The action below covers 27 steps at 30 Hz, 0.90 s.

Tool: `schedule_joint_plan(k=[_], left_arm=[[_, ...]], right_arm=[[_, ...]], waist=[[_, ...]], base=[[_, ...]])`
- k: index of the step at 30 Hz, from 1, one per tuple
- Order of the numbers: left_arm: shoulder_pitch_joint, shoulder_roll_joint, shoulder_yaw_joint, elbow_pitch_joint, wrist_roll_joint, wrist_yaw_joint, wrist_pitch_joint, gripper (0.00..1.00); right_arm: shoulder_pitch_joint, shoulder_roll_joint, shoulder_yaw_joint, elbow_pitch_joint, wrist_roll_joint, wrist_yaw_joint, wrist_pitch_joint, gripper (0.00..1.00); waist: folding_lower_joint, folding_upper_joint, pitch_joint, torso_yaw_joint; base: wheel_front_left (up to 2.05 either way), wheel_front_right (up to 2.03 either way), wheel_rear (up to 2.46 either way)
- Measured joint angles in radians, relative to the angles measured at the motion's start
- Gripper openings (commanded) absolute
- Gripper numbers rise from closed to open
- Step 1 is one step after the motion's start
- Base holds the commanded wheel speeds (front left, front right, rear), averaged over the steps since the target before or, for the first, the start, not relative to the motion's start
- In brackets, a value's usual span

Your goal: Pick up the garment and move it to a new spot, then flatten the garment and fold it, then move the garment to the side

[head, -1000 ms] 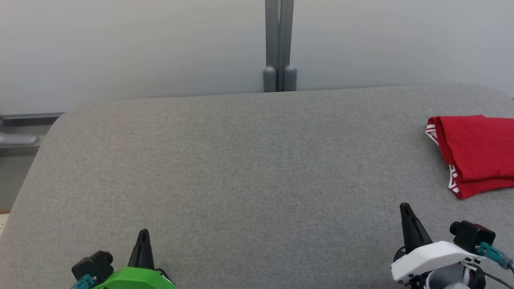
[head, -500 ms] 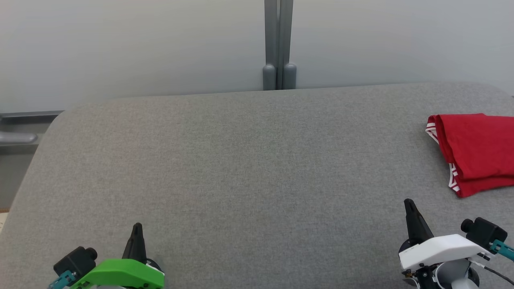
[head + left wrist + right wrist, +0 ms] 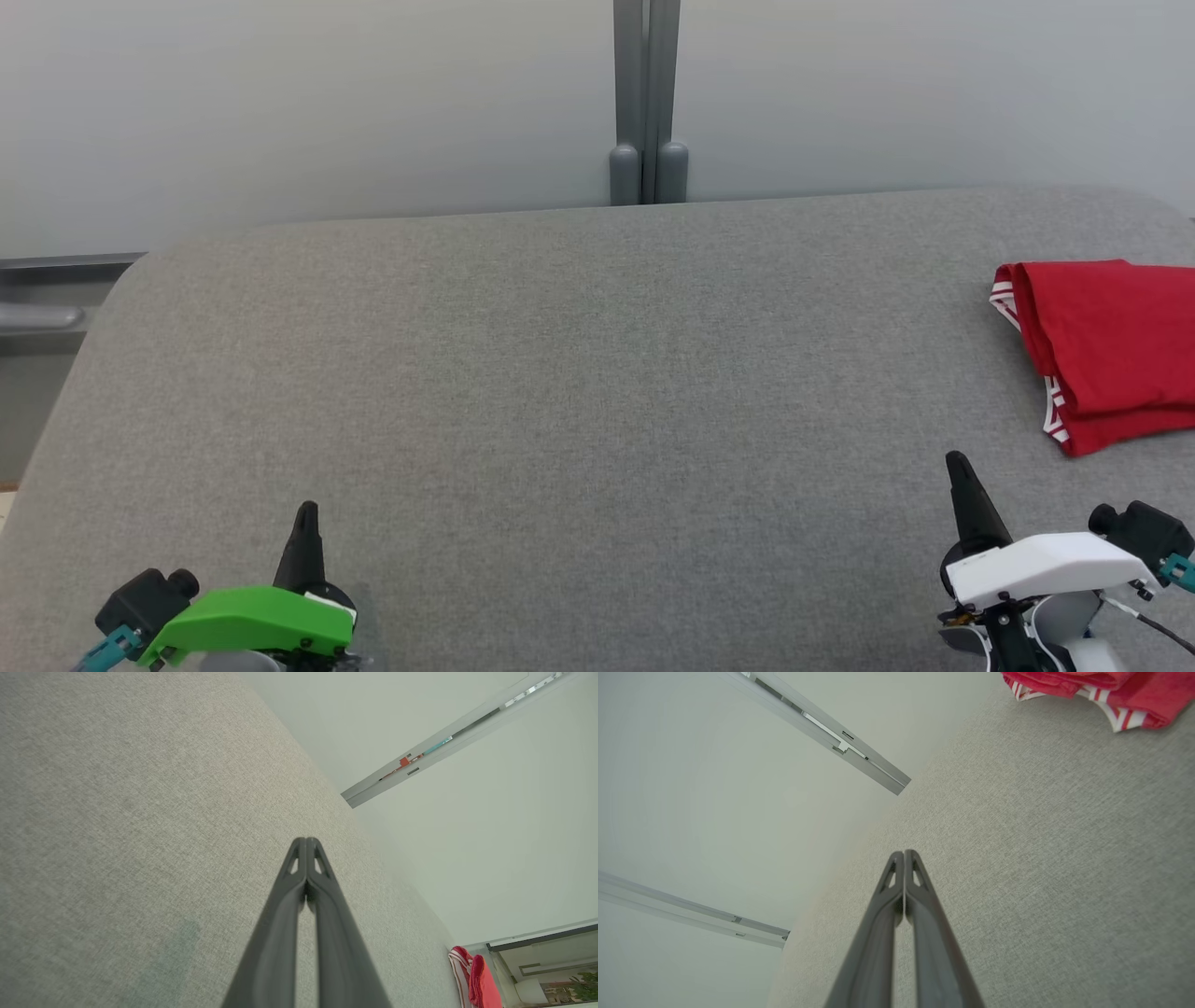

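Observation:
The garment (image 3: 1111, 350) is red with white-striped trim, folded into a compact stack at the far right of the grey table (image 3: 579, 373), partly cut off by the picture's edge. It also shows at the lower right of the left wrist view as the garment (image 3: 476, 980) and at the top right of the right wrist view as the garment (image 3: 1092, 686). My left gripper (image 3: 305, 513), on a green wrist, is shut and empty near the front left edge. My right gripper (image 3: 957, 464), on a white wrist, is shut and empty, a little in front of the garment and apart from it.
A pale wall runs behind the table, with a grey vertical post (image 3: 646, 103) at its middle. A grey ledge (image 3: 56, 289) sits off the table's left edge. The table's rounded far corners lie close to the wall.
Both arms have drawn outward: the left wrist has slid left, the right wrist right. The picture has shifted slightly, so the table sits a little higher. The garment lies unmoved.

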Motion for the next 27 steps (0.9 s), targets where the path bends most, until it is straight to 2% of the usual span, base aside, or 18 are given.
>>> schedule_joint_plan(k=[27], left_arm=[[-0.03, -0.019, 0.089, -0.013, -0.232, -0.062, 0.077, 0.0]], right_arm=[[-0.031, -0.001, -0.029, -0.005, 0.285, 0.0, 0.064, 0.0]], waist=[[0.0, 0.0, 0.014, -0.003]], base=[[0.0, 0.0, 0.0]])
